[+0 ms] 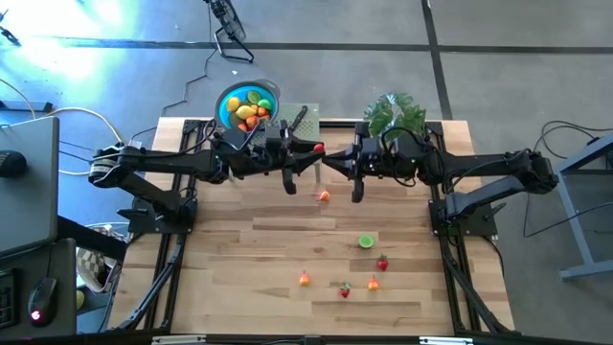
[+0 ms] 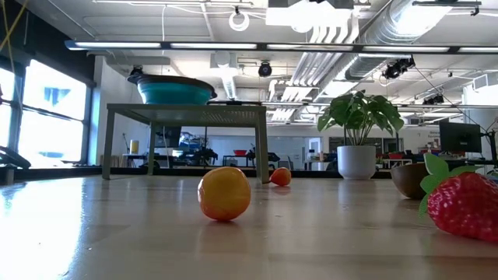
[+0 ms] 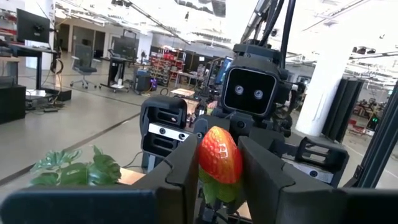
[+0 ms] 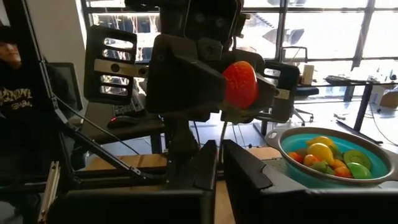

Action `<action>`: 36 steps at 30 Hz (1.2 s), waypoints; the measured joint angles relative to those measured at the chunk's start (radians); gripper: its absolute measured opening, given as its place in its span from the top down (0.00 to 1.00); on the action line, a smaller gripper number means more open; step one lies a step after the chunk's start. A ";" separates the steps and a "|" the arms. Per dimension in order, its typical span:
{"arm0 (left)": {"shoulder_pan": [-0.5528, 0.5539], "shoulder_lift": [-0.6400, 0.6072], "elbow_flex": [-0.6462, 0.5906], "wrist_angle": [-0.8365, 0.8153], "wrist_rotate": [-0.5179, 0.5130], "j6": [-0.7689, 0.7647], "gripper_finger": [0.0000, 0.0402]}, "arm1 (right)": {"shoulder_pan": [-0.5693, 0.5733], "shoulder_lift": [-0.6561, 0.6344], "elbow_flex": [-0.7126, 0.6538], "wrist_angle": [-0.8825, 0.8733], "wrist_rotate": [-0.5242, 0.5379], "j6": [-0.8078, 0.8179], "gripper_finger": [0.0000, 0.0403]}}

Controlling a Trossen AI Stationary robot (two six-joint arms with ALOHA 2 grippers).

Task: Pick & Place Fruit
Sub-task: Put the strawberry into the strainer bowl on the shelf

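Observation:
High above the table's far middle, my left gripper (image 1: 312,150) is shut on a red toy strawberry (image 3: 219,155). My right gripper (image 1: 331,164) faces it from the table's right, a short way off, shut with nothing in it (image 4: 219,163). The right wrist view shows the strawberry (image 4: 239,84) at the end of the left fingers. A blue bowl (image 1: 226,107) with several fruit pieces stands on a small raised stand (image 2: 187,113) at the far edge. Loose fruit lies on the table: an orange piece (image 1: 324,196), a green half (image 1: 366,241) and several small pieces (image 1: 344,287). My left gripper pinches the strawberry's two sides (image 3: 204,158) between its two fingers. The fingers lie about level and point from the table's left toward its right. The red body stands out past the fingertips (image 4: 244,81), and the strawberry is lifted well clear of the table.
A leafy potted plant (image 1: 395,113) stands at the far edge, right of the stand. In the low view an orange fruit (image 2: 224,194) and a strawberry (image 2: 465,204) lie close to the near edge. The bare wood (image 1: 230,249) on the near left is free room.

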 joint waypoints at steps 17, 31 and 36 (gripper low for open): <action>0.000 -0.001 0.000 -0.008 -0.009 0.035 0.77 | 0.000 -0.042 0.000 -0.160 0.109 0.028 0.22; 0.007 -0.125 -0.001 -0.257 -0.399 0.140 0.77 | 0.000 -0.044 0.000 -0.308 0.160 0.129 0.20; 0.064 -0.184 0.000 -0.405 -0.480 0.101 0.77 | -0.001 -0.044 0.000 -0.306 0.160 0.128 0.21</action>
